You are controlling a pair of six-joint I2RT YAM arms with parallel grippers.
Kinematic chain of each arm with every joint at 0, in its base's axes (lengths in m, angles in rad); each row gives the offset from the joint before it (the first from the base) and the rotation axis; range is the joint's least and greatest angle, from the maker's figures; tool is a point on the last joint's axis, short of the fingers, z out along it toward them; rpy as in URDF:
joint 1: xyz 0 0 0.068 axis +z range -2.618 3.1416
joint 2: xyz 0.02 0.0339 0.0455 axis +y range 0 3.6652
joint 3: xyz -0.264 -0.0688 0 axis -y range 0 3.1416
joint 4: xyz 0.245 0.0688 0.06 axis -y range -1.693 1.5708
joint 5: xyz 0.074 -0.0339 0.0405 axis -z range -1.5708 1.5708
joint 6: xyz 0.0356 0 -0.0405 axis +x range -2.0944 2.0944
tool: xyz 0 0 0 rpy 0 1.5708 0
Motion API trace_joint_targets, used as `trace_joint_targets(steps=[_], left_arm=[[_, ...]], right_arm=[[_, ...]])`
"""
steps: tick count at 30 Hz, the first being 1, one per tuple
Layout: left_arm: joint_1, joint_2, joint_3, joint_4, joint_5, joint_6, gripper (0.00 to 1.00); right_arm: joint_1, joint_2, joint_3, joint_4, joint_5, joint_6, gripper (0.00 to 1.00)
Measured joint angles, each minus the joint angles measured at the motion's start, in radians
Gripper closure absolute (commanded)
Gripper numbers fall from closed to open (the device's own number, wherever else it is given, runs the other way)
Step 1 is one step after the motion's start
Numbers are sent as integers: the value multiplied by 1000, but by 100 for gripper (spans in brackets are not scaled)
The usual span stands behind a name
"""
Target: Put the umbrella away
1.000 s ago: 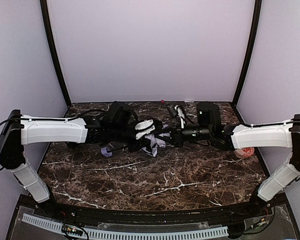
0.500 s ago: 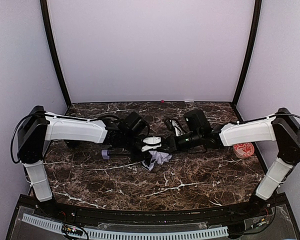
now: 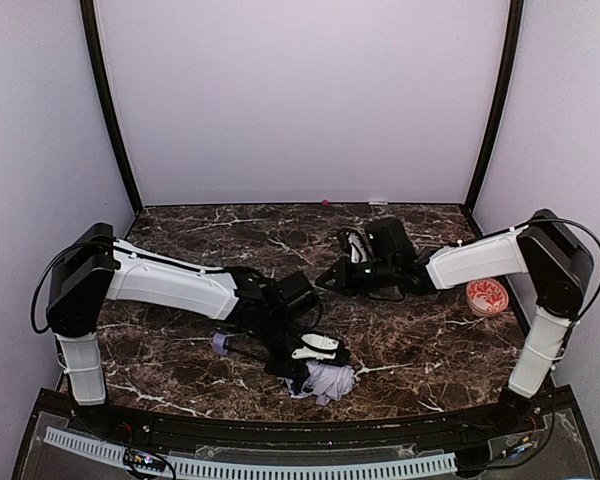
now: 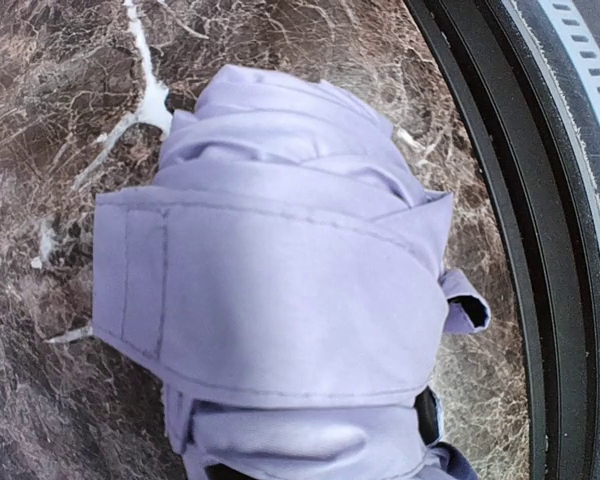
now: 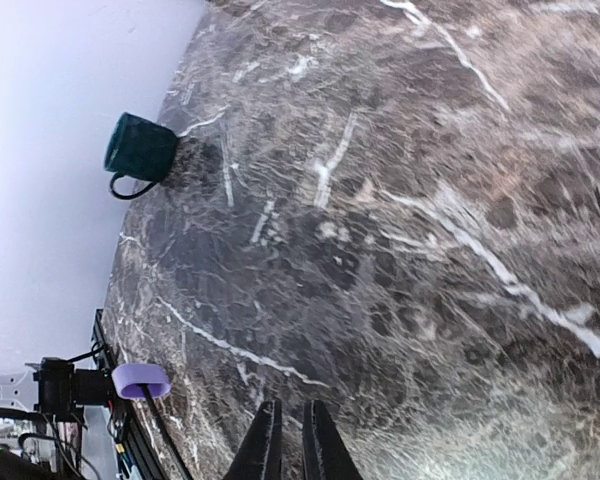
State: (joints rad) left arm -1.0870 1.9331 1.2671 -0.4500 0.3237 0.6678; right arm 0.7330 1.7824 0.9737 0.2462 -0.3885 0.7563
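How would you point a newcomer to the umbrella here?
Start at the dark marble table and go to its near edge, just left of centre. The umbrella is the pale lavender bundle of folded fabric under the left arm's wrist; nothing else there is soft and lavender.

In your left wrist view the umbrella (image 4: 280, 300) fills the picture and runs off the near edge, so you cannot see the left gripper's fingers at all. From above, the left gripper (image 3: 315, 352) blocks most of the bundle. Your right wrist view cuts off its fingers (image 5: 265, 450) at the bottom edge. The far teal mug (image 5: 140, 150) is small and slightly blurred.
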Motion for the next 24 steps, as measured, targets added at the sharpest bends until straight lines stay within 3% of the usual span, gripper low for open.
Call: trace_joint_targets(steps=[8,15,18,21,23,24], left_arm=[[25,-34,-66,59,18,-6,100],[26,-272,-328,306,-206,-43,100],[44,-352,-339,378,-244,-66,100],[65,-417,-336,458,-240,-119,100],[79,-463,-340,517,-231,-178,100],[84,-489,-344,557,-225,-208,100]], right_arm=[[-17,-60,34,-69,13,-125,79],[-48,-270,34,-211,-24,-396,62],[-48,-357,34,-260,-45,-496,52],[-48,-442,26,-274,-58,-571,35],[-48,-515,7,-264,-76,-622,3],[-48,-547,-4,-251,-90,-633,1]])
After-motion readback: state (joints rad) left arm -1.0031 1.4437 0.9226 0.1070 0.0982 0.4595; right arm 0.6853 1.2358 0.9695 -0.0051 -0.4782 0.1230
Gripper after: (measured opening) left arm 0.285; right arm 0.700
